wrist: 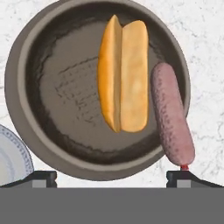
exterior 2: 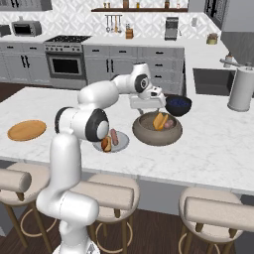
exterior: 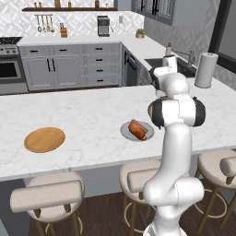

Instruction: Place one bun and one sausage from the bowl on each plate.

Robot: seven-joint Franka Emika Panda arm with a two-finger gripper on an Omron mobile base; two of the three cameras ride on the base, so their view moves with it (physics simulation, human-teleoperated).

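The speckled bowl stands on the island counter and holds one bun and one sausage, the sausage leaning on the bowl's wall. My gripper hovers above the bowl, open wide, nothing between its fingers. Left of the bowl, the light grey plate carries a bun and a sausage. The wooden plate lies bare, far to the left.
A dark blue bowl sits just behind the speckled bowl, close to my hand. A paper towel roll stands by the sink at the right. Stools line the counter's near edge.
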